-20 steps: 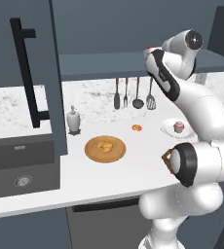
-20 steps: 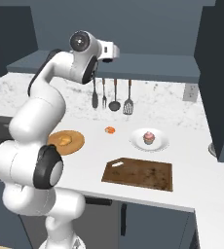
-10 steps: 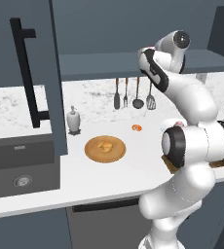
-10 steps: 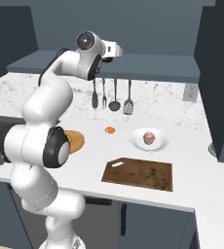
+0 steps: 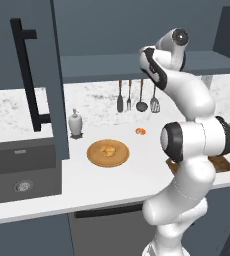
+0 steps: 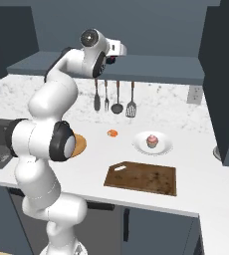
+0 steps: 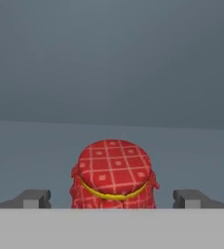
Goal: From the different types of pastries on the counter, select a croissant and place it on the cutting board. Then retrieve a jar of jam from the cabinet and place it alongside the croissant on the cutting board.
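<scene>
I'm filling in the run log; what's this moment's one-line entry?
gripper: open, straddling jar of jam | croissant: on round plate | cutting board: bare

Jar of jam (image 7: pixel 114 174) stands between spread fingertips (image 7: pixel 34 198); gaps free either side; bare cabinet shelf (image 7: pixel 46 146) around; back wall behind.

arm raised high, reaching forward | gripper (image 7: pixel 112 198) level | jaws spread wide

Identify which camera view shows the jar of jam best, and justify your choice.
The hand view: the jar of jam sits centred between the open gripper's fingertips, its red checked cloth top plain. From the base views I cannot make the jar out on the cabinet shelf.
</scene>
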Tool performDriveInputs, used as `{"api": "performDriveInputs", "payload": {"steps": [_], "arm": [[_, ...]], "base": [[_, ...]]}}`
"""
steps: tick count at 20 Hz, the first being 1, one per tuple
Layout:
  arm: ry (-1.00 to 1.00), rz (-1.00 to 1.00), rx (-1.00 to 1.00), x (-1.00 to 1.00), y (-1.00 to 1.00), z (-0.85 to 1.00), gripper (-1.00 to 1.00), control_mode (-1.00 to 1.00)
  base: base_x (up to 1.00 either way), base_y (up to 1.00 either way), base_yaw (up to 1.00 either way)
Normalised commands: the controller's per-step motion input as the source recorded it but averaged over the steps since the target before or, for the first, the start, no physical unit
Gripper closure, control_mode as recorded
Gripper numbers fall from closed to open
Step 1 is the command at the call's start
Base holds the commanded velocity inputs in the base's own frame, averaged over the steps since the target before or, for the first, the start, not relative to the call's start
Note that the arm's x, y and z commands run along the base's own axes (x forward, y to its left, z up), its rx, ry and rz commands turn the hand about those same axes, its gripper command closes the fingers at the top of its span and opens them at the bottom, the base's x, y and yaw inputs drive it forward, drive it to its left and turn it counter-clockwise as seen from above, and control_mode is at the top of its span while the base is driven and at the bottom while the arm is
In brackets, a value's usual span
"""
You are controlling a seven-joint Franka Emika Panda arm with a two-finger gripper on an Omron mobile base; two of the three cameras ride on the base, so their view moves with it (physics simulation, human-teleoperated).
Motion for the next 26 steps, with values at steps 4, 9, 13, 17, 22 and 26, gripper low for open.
{"api": "performDriveInputs", "payload": {"steps": [4,9,13,17,22,26], "arm": [[0.0,-0.03,0.0,0.29,0.0,-0.08,-1.0,-1.0],[-0.01,-0.03,0.0,0.31,0.0,-0.09,-1.0,-1.0],[0.0,0.0,0.0,0.01,0.0,0.0,-1.0,-1.0],[0.0,0.0,0.0,0.0,0.0,0.0,1.0,-1.0],[0.0,0.0,0.0,0.0,0.0,0.0,1.0,-1.0],[-0.14,0.0,0.0,-0.49,-0.2,-0.07,1.0,-1.0]], "base": [[0.0,0.0,0.0],[0.0,0.0,0.0],[0.0,0.0,0.0],[0.0,0.0,0.0],[0.0,0.0,0.0],[0.0,0.0,0.0]]}}
